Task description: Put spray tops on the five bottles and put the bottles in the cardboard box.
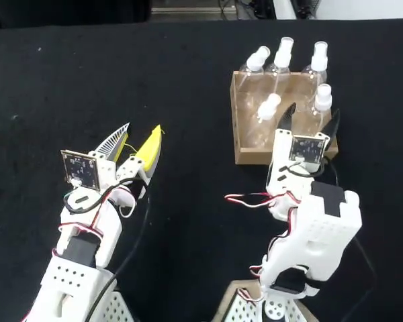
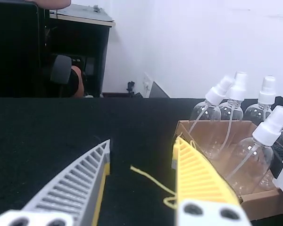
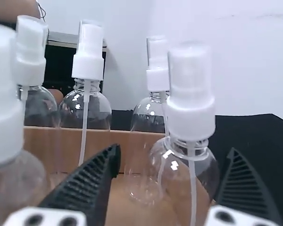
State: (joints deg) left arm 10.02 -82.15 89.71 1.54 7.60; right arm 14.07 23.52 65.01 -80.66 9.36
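You look down on a black table (image 1: 87, 80) that runs to its far edge at the top of the high view. In the upper right, the cardboard box (image 1: 252, 157) carries all five bottles (image 1: 283, 67), each wearing a white spray top (image 1: 258, 59). Your left gripper (image 1: 143, 129), at centre left and well apart from the box, is empty with its grey and yellow fingers part open, while your right gripper (image 1: 314, 111) stands at the box's lower right corner, black fingers spread either side of the nearest bottle (image 3: 177, 174). The left wrist view adds a white wall (image 2: 203, 42) and a dark desk (image 2: 85, 52) beyond the table.
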